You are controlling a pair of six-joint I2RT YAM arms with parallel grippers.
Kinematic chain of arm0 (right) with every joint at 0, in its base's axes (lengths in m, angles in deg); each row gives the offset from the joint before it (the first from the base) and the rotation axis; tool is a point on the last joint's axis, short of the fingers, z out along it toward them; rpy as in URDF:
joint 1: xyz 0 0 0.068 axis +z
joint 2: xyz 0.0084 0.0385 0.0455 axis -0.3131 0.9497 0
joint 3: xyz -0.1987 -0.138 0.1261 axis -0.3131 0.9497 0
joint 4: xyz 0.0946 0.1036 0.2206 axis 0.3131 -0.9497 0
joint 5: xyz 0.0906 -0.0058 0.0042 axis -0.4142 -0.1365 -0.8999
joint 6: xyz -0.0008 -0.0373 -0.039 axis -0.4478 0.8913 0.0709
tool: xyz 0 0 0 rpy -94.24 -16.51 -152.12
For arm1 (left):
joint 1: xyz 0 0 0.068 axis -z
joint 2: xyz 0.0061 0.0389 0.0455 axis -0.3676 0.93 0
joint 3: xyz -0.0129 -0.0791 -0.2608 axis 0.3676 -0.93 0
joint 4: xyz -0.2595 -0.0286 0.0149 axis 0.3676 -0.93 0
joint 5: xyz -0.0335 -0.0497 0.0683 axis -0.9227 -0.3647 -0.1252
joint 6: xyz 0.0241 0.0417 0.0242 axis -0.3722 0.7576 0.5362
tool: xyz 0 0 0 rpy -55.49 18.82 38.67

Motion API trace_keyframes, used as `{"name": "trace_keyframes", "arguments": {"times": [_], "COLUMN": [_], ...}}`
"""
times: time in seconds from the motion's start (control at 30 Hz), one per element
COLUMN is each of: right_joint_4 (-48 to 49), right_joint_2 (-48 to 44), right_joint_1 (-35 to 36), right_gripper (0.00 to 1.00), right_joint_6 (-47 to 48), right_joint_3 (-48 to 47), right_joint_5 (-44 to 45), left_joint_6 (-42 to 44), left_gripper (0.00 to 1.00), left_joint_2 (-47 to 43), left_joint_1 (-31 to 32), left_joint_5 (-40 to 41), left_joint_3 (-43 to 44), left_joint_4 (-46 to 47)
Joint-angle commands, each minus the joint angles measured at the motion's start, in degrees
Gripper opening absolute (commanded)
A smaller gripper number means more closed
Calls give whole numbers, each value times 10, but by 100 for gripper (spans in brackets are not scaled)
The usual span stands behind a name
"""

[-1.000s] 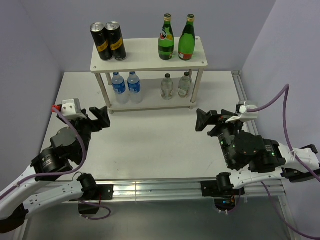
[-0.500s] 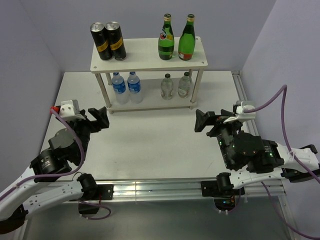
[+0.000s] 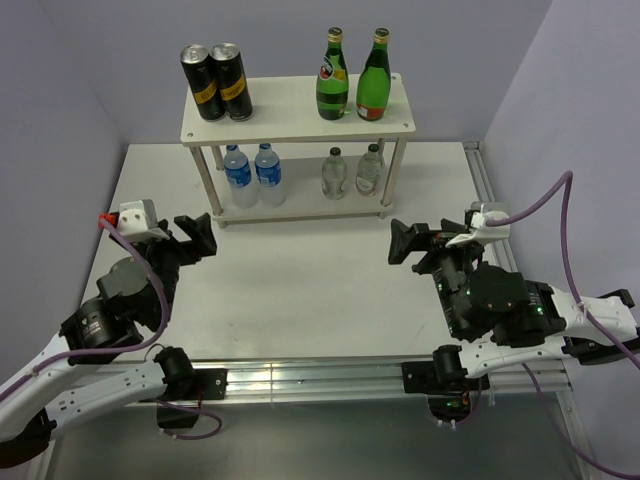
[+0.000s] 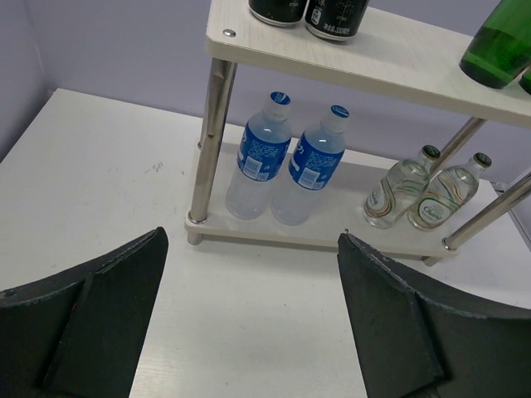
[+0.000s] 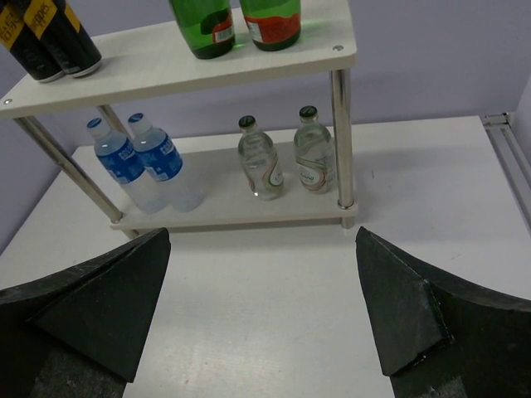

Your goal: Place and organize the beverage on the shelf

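Note:
The cream-white two-tier shelf [image 3: 290, 110] stands at the back of the table. Its top board holds two black cans [image 3: 217, 82] on the left and two green bottles [image 3: 352, 78] on the right. Its lower board holds two blue-labelled water bottles [image 3: 252, 175] and two clear glass bottles [image 3: 352, 171]. My left gripper [image 3: 202, 237] is open and empty in front of the shelf's left end. My right gripper [image 3: 402, 242] is open and empty in front of its right end. The left wrist view shows the water bottles [image 4: 290, 162] beyond the open left gripper [image 4: 251, 236]. The right wrist view shows the glass bottles [image 5: 286, 157] beyond the open right gripper [image 5: 262, 232].
Purple walls close in the table at the back and both sides. A metal rail [image 3: 320, 378] runs along the near edge, and another rail [image 3: 485, 190] along the right edge. A purple cable [image 3: 562, 215] arches over the right arm.
Both grippers have drifted only very slightly to the left. Nothing on the shelf has moved.

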Motion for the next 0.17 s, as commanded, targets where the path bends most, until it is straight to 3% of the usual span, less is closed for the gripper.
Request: {"name": "trace_keyframes", "arguments": {"times": [0.0,0.13], "right_joint_4": [15,9], "right_joint_2": [-5,-13], "right_joint_1": [4,3], "right_gripper": [100,100], "right_joint_6": [11,2], "right_joint_3": [0,0], "right_joint_5": [14,-17], "left_joint_6": [4,3], "left_gripper": [90,90], "left_joint_2": [-4,-5], "left_joint_1": [2,2], "left_joint_5": [7,8], "left_joint_3": [-2,-3], "left_joint_4": [-1,-2]}}
